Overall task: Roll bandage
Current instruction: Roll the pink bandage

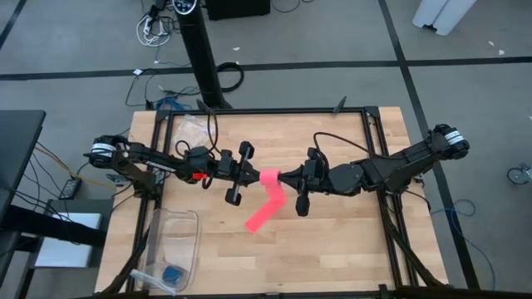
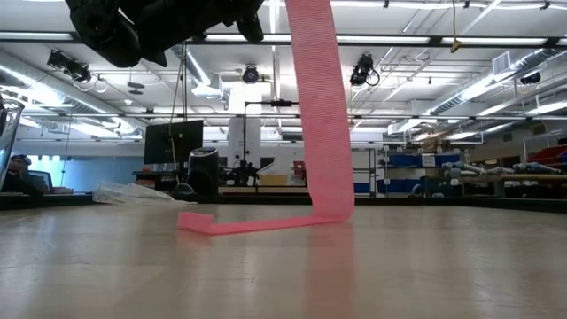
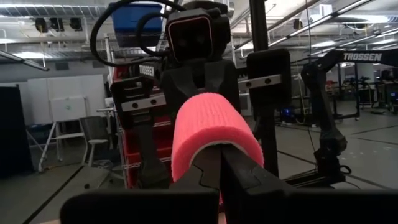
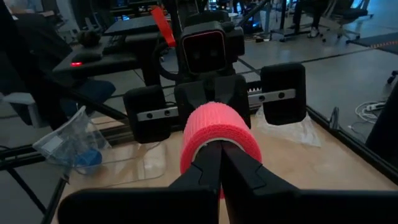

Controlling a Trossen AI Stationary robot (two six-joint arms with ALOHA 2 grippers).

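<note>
1. Meeting at the centre of the high view, two dark arms reach toward each other over a wooden table (image 1: 349, 241), the left arm from the left edge and the right arm from the right edge.
2. Between them sits the bandage (image 1: 270, 177), a bright pink roll held in the air above the table, slightly below the middle of the frame.
3. The left gripper (image 1: 259, 175) is clenched on the roll from the left; in the left wrist view its dark fingers (image 3: 214, 169) sit pressed together at the bottom centre, going into the core of the roll (image 3: 214, 134).
4. The right gripper (image 1: 283, 178) is clenched on the roll from the right; in the right wrist view its fingers (image 4: 221, 165) are also pressed together, going into the other end of the roll (image 4: 219, 137).
5. A loose pink tail hangs from the roll; in the low view it drops as a flat band (image 2: 319, 115) from the top centre to the table, then bends and lies flat toward the left.
6. In the high view that tail runs down and to the left, ending well below the frame's centre.
7. A clear plastic tub (image 1: 176, 218) sits on the table at the lower left, well apart from the bandage, with a small blue object (image 1: 173, 274) inside it.
</note>
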